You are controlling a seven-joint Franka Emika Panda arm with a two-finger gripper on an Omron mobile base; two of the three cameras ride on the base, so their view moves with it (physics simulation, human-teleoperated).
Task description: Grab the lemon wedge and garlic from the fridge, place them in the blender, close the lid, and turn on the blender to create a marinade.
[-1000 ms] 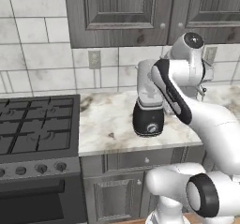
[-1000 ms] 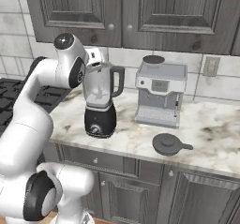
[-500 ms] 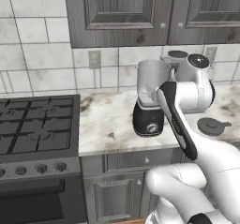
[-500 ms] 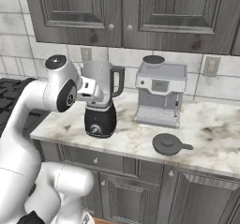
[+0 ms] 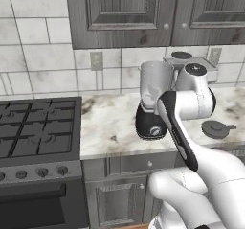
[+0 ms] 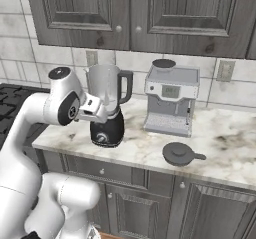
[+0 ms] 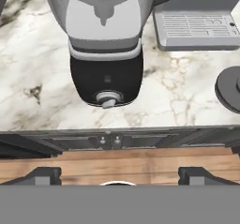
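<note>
Three views, taken in turn.

Left base view: the blender [image 5: 152,103] stands on the marble counter [image 5: 107,122], about midway between wall and front edge, right of the stove [image 5: 36,127]. Jar clear grey, open at the top. The white arm [image 5: 184,113] crosses in front of the blender's right side and hides part of the black base. The lid [image 5: 215,128] lies flat on the counter to the right of the arm, near the front edge, well apart from the jar. The coffee machine [image 5: 191,65] sits behind, against the tiled wall.

Right base view: blender [image 6: 106,110] near the counter's left front corner, handle to the right. The arm's wrist is just beside the base on its left. Coffee machine [image 6: 171,100] to the right; lid [image 6: 180,153] in front of it, close to the counter's front edge.

Hand view: the gripper [image 7: 117,176] points at the blender's silver knob [image 7: 108,98] from in front of the counter edge. Fingertips [image 7: 44,175] spread wide apart, nothing between them. Lid's edge [image 7: 229,89] at the right.
</note>
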